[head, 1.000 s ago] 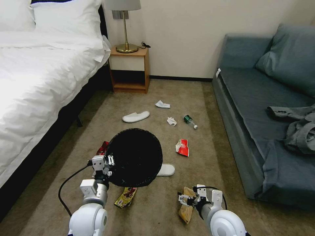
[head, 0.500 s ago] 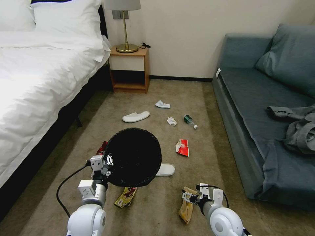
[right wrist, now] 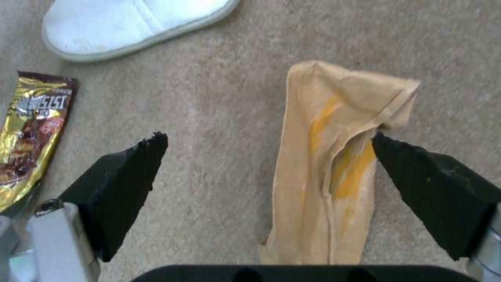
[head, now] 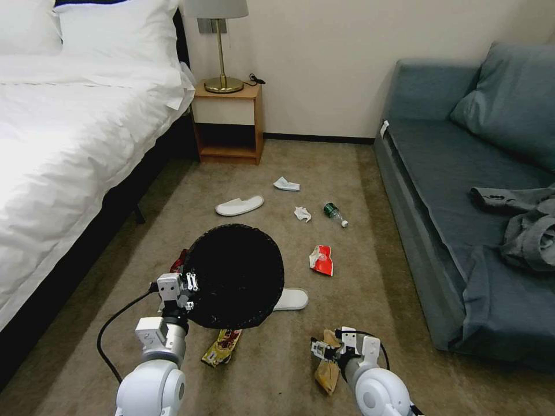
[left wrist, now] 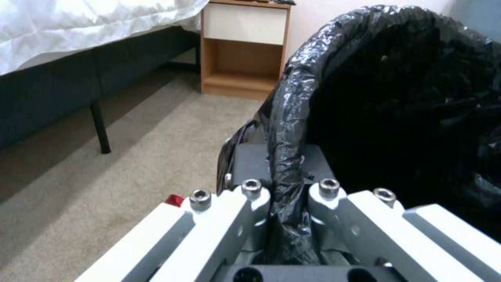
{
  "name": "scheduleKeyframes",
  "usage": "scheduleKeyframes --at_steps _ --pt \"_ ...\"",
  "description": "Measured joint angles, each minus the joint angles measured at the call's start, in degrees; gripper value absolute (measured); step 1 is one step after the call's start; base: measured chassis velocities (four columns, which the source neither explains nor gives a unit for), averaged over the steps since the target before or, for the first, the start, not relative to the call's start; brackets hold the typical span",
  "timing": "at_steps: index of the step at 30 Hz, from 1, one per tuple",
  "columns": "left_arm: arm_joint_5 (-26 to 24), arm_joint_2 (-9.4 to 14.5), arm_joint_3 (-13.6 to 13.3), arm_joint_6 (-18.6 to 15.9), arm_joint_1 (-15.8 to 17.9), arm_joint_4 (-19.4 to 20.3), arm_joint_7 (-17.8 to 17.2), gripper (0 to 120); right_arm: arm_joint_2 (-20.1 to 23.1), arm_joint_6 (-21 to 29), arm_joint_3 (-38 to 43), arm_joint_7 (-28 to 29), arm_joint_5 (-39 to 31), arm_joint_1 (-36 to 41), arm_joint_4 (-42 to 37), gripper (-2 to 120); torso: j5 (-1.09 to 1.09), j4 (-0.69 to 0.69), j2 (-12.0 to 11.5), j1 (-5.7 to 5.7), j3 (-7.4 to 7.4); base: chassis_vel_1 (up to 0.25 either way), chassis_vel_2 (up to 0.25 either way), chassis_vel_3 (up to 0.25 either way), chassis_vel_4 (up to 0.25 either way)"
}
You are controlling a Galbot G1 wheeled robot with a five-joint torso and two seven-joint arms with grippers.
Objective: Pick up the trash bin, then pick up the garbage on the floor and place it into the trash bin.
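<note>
Left gripper (left wrist: pixel 284 196) clamps the trash bin (head: pixel 234 277) rim; right gripper (right wrist: pixel 269 156), jaws apart, sits apparently off-centre over the paper bag (right wrist: pixel 334 164), risking a missed pinch.

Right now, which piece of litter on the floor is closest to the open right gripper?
The tan paper bag, lying flat on the carpet between the right gripper's open fingers. The gold snack packet and white slipper lie farther off.
</note>
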State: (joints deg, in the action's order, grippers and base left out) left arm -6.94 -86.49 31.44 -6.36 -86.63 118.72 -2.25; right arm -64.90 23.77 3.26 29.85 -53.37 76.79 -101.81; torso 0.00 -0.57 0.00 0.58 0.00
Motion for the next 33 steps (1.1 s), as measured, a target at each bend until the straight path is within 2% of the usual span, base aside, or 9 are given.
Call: scheduleKeyframes --at_steps 18,25,26,27,28,31,33 --pt "-0.1 0.3 0.3 0.2 0.1 0.2 0.0 3 -1.5 -2.4 0.8 -2.3 3.3 -1.4 6.8 100 0.00 0.00 0.0 0.00 0.00 0.000 0.000 0.000 0.000" --pt "-0.1 0.3 0.2 0.2 0.2 0.2 -0.1 3 -2.0 -3.8 1.0 -3.0 4.8 -1.0 7.6 78 0.01 0.00 0.0 0.00 0.00 0.000 0.000 0.000 0.000" --pt "-0.1 0.3 0.2 0.2 0.2 0.2 -0.1 3 -2.0 -3.8 1.0 -3.0 4.8 -1.0 7.6 78 0.01 0.00 0.0 0.00 0.00 0.000 0.000 0.000 0.000" --pt "-0.1 0.3 0.2 0.2 0.2 0.2 -0.1 3 -2.0 -4.0 1.0 -3.0 5.1 -0.9 7.6 70 0.00 0.00 0.0 0.00 0.00 0.000 0.000 0.000 0.000" --pt "-0.1 0.3 0.2 0.2 0.2 0.2 -0.1 3 -2.0 -4.0 1.0 -3.0 5.1 -0.9 7.6 70 0.00 0.00 0.0 0.00 0.00 0.000 0.000 0.000 0.000" --pt "-0.2 0.5 0.2 0.2 0.1 0.3 -0.1 3 -1.8 -4.3 1.1 -3.1 5.4 -0.7 7.5 54 0.00 0.00 0.0 0.00 0.00 0.000 0.000 0.000 0.000" --pt "-0.2 0.5 0.2 0.2 0.1 0.3 -0.1 3 -1.8 -4.3 1.1 -3.1 5.4 -0.7 7.5 54 0.00 0.00 0.0 0.00 0.00 0.000 0.000 0.000 0.000"
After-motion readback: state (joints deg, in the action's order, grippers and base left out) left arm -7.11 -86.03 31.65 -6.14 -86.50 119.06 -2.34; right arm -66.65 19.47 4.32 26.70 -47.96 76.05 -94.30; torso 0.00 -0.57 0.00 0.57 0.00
